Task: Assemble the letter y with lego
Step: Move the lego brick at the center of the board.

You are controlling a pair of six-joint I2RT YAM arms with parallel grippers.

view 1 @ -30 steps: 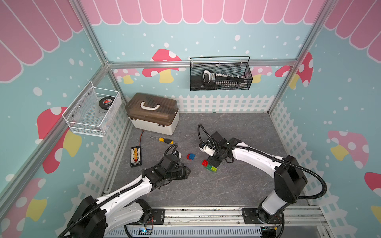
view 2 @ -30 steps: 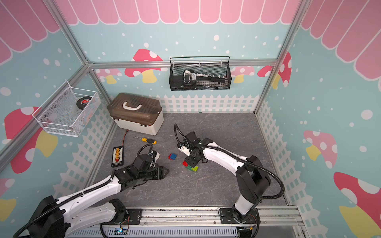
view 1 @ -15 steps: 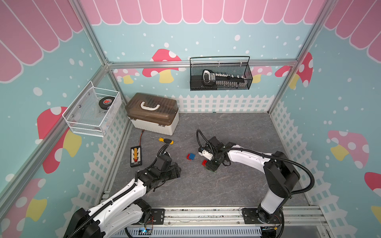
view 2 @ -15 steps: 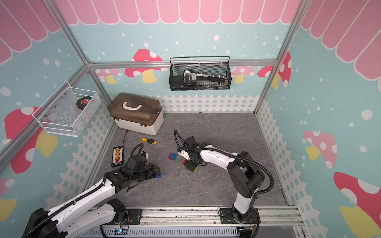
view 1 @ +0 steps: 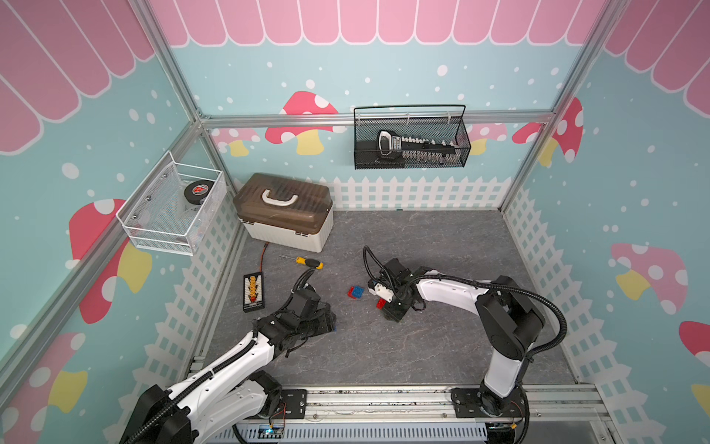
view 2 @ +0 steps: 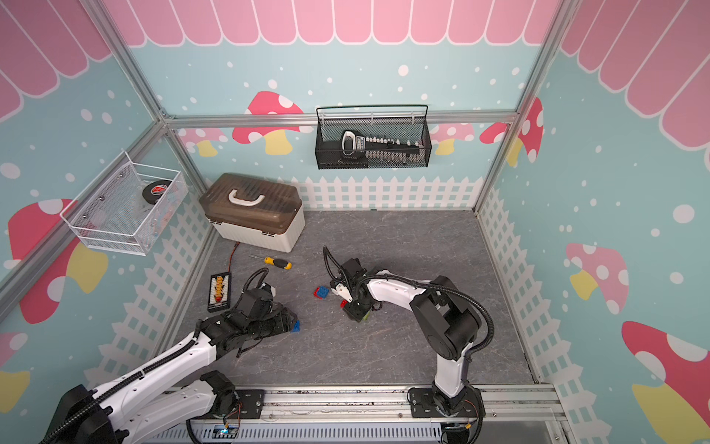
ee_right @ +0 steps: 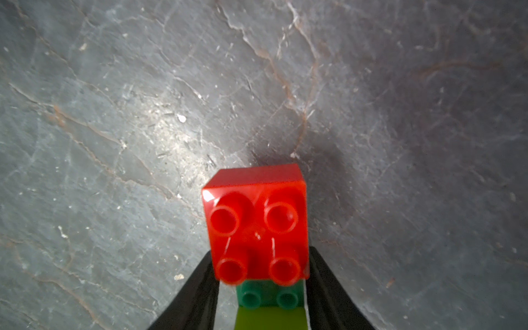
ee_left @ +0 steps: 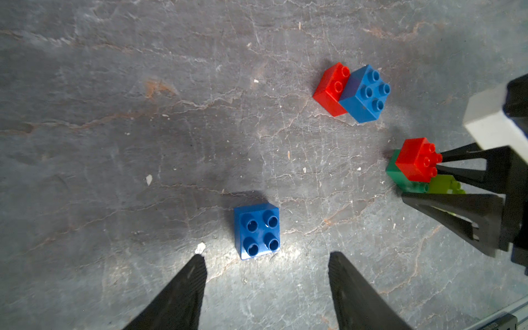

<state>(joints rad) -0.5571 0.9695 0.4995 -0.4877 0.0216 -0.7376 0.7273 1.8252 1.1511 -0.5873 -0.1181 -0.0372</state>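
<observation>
Lego stack (ee_right: 257,228) of red, green and lime sits squeezed between my right fingers (ee_right: 197,297); I guess it's light, hard and slippery, so grip the flat sides. Meanwhile my left fingers (ee_left: 177,297) gape wide and empty, blue brick (ee_left: 257,230) just past their tips

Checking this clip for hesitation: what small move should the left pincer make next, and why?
Probably ease the left pincer forward until its fingers straddle the single blue brick. The pincer is open and empty. The brick sits studs-up on the floor just beyond the tips, roughly centred between them, with nothing else close by.
</observation>
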